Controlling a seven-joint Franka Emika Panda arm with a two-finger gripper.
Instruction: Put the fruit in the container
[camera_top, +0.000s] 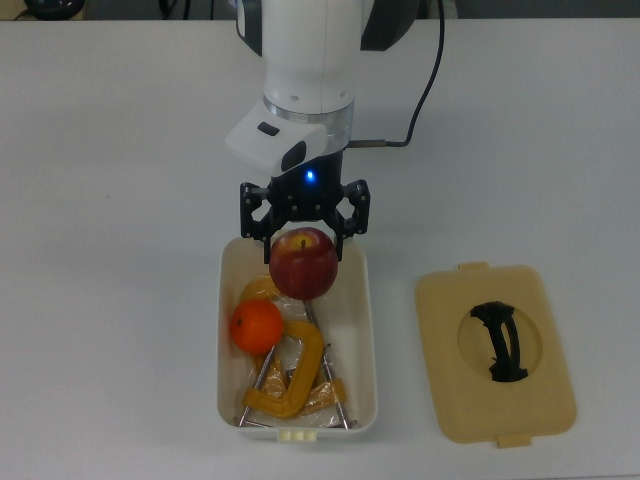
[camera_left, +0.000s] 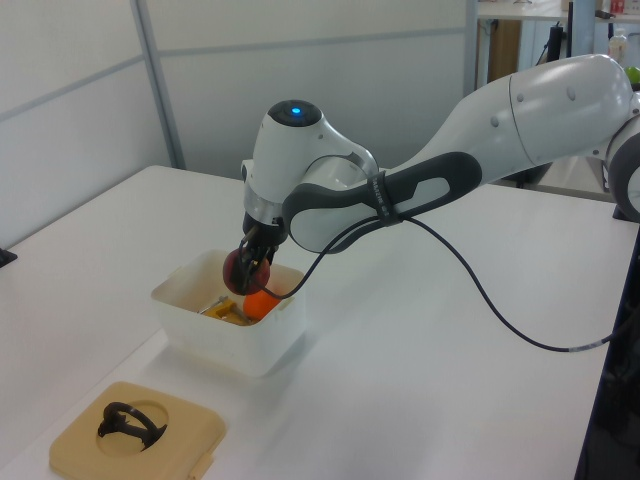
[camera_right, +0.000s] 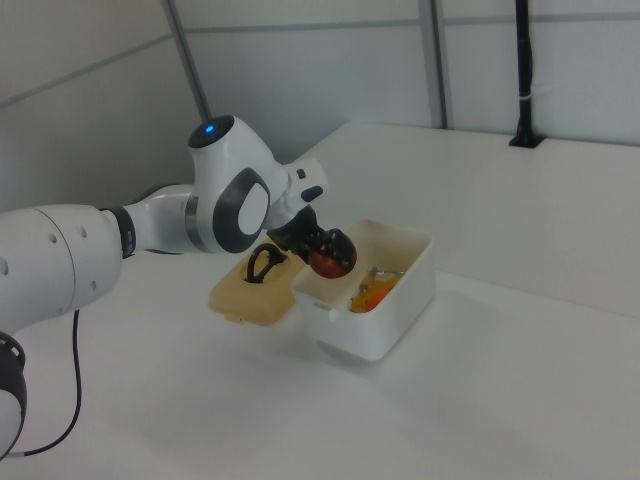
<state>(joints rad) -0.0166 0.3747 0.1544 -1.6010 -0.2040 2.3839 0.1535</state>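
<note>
White plastic, the container (camera_top: 371, 330) is the biggest piece here, its long axis running up-down in the top view, with yellow C-clamps (camera_top: 292, 375) and the orange (camera_top: 256, 325) already inside. I have the gripper (camera_top: 304, 232) clamped on the apple (camera_top: 303, 264), hanging above the tub's end nearest the arm. I judge the apple firm, smooth, a bit slippery and bruisable, so gripping across its widest girth suits it. Being round, it has no real long axis; I can't see its stem.
</note>
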